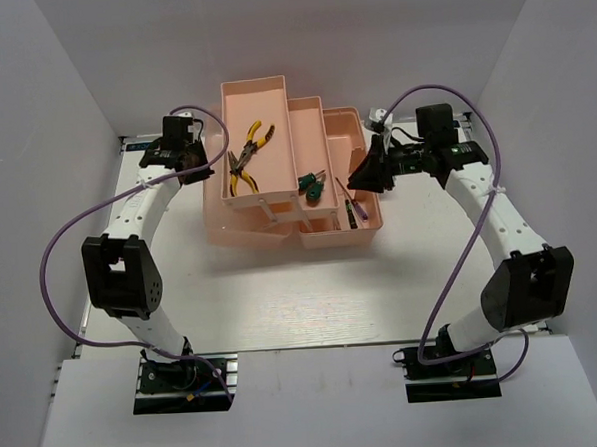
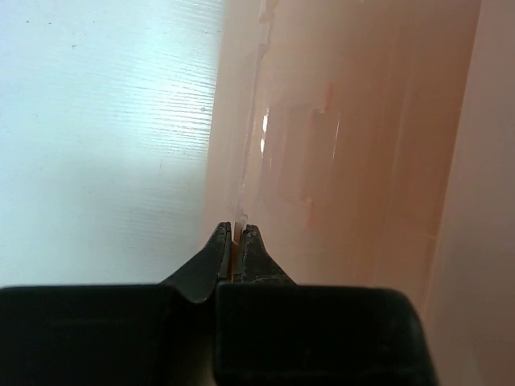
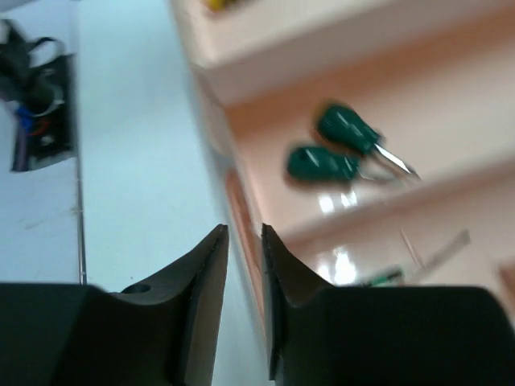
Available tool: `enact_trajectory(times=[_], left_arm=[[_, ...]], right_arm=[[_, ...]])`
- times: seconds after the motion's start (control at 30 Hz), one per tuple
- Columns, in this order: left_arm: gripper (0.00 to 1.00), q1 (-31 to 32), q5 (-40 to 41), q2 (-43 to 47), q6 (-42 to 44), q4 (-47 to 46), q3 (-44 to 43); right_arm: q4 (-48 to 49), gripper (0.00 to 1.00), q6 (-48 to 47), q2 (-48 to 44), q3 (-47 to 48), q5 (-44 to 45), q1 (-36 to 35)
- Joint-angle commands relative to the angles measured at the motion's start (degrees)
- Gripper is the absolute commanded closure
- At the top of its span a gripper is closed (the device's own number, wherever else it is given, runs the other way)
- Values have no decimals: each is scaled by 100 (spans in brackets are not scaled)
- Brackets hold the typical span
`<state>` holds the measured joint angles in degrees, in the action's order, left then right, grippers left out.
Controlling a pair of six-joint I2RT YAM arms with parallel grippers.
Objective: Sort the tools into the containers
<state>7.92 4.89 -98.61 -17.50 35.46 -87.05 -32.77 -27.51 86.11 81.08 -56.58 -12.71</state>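
The salmon-pink toolbox (image 1: 279, 230) stands open with its trays stepped out. Two yellow-and-black pliers (image 1: 245, 158) lie in the left tray (image 1: 272, 95). Two stubby green screwdrivers (image 1: 312, 186) (image 3: 326, 165) lie in the middle tray (image 1: 308, 123). A thin dark screwdriver (image 1: 350, 211) (image 3: 382, 277) lies in the lower right compartment (image 1: 370, 215). My left gripper (image 1: 208, 171) (image 2: 236, 229) is at the toolbox's left wall (image 2: 338, 145), shut on a thin pale edge of it. My right gripper (image 1: 358, 177) (image 3: 245, 233) hovers over the box's right part, jaws narrowly apart and holding nothing.
White walls close in the white table (image 1: 283, 304) on the left, right and back. Both arm bases (image 1: 181, 375) (image 1: 451, 366) sit at the near edge. Purple cables (image 1: 55, 256) loop beside each arm. The right wrist view is blurred.
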Motion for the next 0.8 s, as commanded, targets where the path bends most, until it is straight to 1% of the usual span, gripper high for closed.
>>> enact_trajectory(times=[0.0,0.03,0.07,0.1,0.13,0.17,0.2,0.23,0.3,0.33,0.43,0.47,0.5,0.63,0.7,0.77], left_arm=[[100,78,-304,474,-421,-734,-129],[100,78,-304,535,-421,-795,-50],[100,78,-304,536,-421,-795,-49],[100,78,-304,536,-473,-856,3],[100,78,-356,588,-474,-857,3],[100,130,-357,588,-474,-857,3],[100,131,-357,641,-474,-857,3],[100,131,-357,641,-474,-857,3],[100,131,-357,693,-474,-857,-154],[100,131,-357,694,-474,-857,-207],[100,183,-409,746,-536,-857,-418],[100,183,-409,746,-536,-857,-471],[100,183,-409,747,-536,-796,-567],[100,236,-409,799,-536,-795,-691],[100,288,-409,799,-588,-795,-691],[100,289,-409,799,-588,-795,-691]], right_arm=[[-487,66,-1062,353,214,-1426,-204],[-693,66,-1586,415,537,-1444,-371],[-1008,64,-1765,468,636,-1418,-468],[-1281,60,-1976,556,750,-1348,-661],[-1354,55,-2430,565,821,-1243,-889],[-1502,53,-2609,583,804,-1103,-1039],[-1530,49,-2759,548,796,-910,-1449],[-1513,48,-2978,556,778,-795,-1602],[-1216,48,-3164,565,655,-339,-1996],[-1066,48,-3103,565,620,-241,-2233],[-197,48,-2656,600,479,190,-2674],[-99,48,-2463,626,479,330,-2745],[-19,48,-2400,644,496,506,-2928],[437,48,-2189,793,479,1025,-3272],[605,48,-2102,846,322,1498,-3500],[1122,48,-1943,881,216,1920,-3598]])
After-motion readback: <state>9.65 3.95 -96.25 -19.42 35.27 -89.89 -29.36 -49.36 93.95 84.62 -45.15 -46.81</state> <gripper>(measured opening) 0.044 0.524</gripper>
